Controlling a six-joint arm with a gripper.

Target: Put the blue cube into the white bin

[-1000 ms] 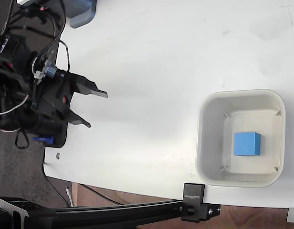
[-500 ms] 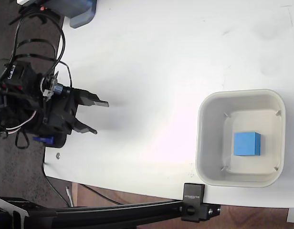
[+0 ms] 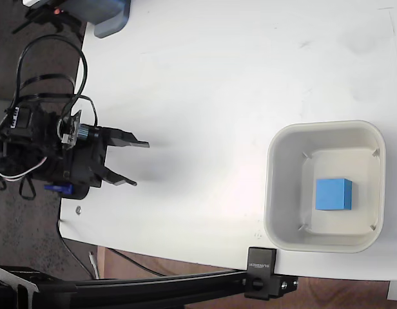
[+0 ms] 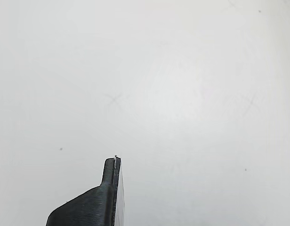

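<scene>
Blue cube [image 3: 333, 194]: flat on the floor of the white bin [image 3: 276, 193], right of centre, clear of the walls; we judge the task done. Gripper [image 3: 141, 163]: well apart at the table's [image 3: 237, 77] left edge, jaws wide and empty, apparently parked. Wrist view: we see one dark fingertip [image 4: 109, 181] over bare table; the other is out of frame. A grey-blue object [image 3: 111, 16] is cropped at top.

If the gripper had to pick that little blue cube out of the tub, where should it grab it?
Probably from straight above, closing on two opposite flat sides of the blue cube. It lies flat inside the white bin, whose walls block any sideways approach, with free floor all around it. The gripper is open, far off to the left.
</scene>
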